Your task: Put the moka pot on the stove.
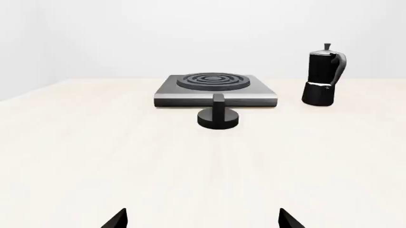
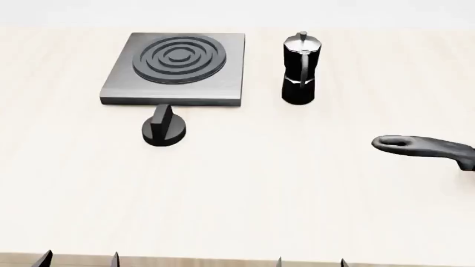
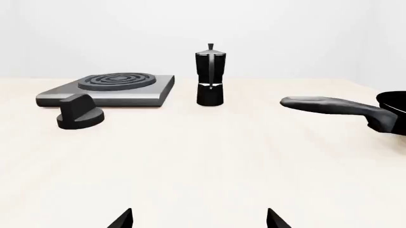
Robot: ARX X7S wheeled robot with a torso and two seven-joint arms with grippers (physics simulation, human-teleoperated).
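Note:
The black moka pot with a silvery lid stands upright on the pale table, just right of the stove; the two are apart. It also shows as the moka pot and moka pot. The stove is a grey square plate with raised rings, seen too as the stove. My left gripper and right gripper are at the table's near edge, both open and holding nothing, far from the pot. Only their fingertips show: left gripper, right gripper.
A short black round knob with a ridge lies in front of the stove. The long handle of a black pan reaches in from the right, with the pan body mostly out of frame. The table's front edge runs just by my fingertips.

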